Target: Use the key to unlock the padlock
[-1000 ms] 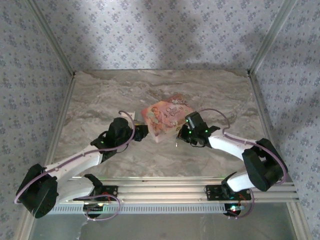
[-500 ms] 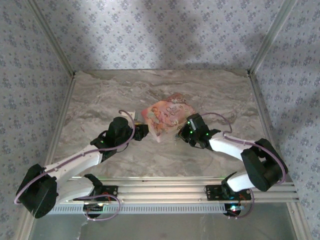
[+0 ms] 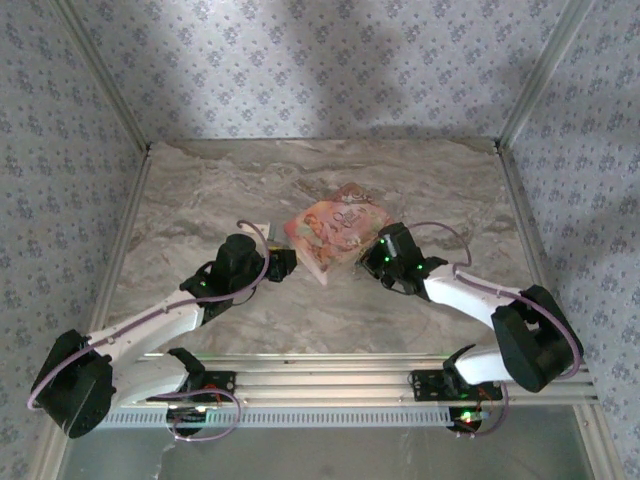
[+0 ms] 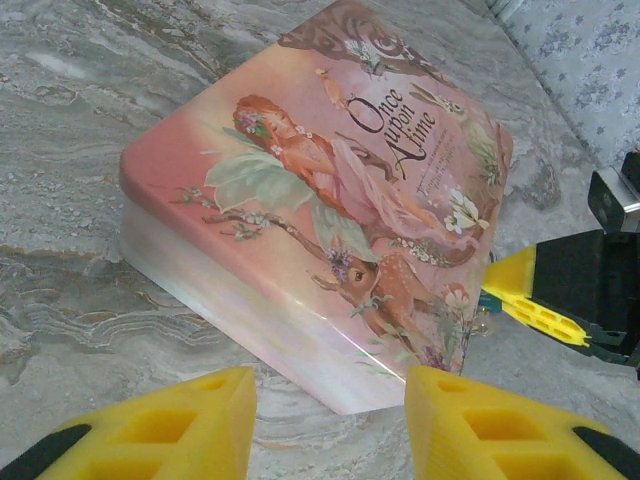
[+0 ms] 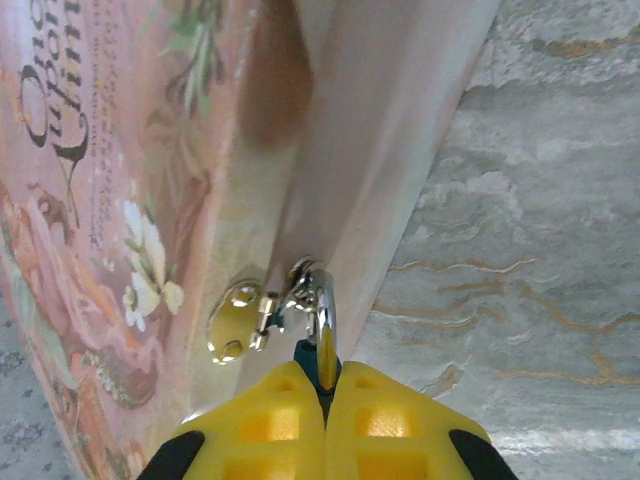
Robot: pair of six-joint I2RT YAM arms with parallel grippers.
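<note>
The padlock hangs by its silver shackle from a small metal hasp on the right side wall of the pink "Once Upon a Time" box, which lies about mid-worktop. Its blue-green body is pinched between the yellow pads of the right end effector, whose jaws are pressed together on it. Whether a key sits in the lock I cannot tell, since the pads cover the body.

The left end effector sits at the box's near left corner, jaws apart and holding nothing, the corner just beyond its pads. The marbled worktop looks smooth, so the box would probably slide under any pull.

The step in hand looks like steadying the lock. To do it well, the right arm should stop the body twisting against the hasp and leave the keyhole end reachable. The left should brace the box before any turning force is applied.
</note>
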